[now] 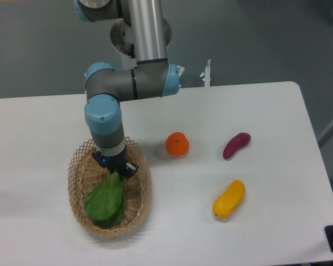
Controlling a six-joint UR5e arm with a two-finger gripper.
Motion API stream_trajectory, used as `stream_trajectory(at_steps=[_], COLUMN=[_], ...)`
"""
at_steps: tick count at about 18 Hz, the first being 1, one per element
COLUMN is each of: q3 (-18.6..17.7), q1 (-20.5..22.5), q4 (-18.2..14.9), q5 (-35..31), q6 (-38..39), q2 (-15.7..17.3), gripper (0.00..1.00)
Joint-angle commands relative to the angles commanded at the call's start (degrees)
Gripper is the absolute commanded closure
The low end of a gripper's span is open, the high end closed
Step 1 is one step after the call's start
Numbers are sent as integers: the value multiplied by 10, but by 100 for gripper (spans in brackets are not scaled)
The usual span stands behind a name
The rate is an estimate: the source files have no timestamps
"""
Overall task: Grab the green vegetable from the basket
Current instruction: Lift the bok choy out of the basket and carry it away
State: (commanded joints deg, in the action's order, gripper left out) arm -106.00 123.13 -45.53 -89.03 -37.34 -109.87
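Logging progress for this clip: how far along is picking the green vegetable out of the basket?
Done: the gripper has reached the green vegetable at its stalk end. In hand: closing a grip, though finger contact is unclear. Left: lifting it, since the leaves lie inside the basket.

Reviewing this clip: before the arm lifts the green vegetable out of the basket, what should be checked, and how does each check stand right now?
1. Gripper sits at the stalk end of the green vegetable: ok.
2. Jaws closed firmly on the stalk: cannot tell, the wrist hides them.
3. Vegetable lies inside the basket, leaves not draped over its rim: ok.
4. Leaves free of the wicker weave: cannot tell.
5. Orange, purple sweet potato and yellow vegetable lie apart from the basket, clear of a straight lift: ok.
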Motion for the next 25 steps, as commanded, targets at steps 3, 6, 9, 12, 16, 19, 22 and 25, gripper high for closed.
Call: stream_trajectory(at_steps=[3, 6, 9, 12, 16, 19, 22, 25], q3=[16, 39, 72, 106, 132, 132, 137, 151], q1=[35, 61, 94, 137, 192, 234, 263, 279], q4=[-12, -14, -28, -71, -101, -101, -100, -99], q5=[6, 8, 8, 8, 11, 25, 25, 26], q6=[-53, -63, -103, -154, -228, -289, -323, -337], q2=[38, 45, 46, 47, 50, 50, 50, 41], gripper=[71, 71, 71, 71, 71, 71, 71, 71])
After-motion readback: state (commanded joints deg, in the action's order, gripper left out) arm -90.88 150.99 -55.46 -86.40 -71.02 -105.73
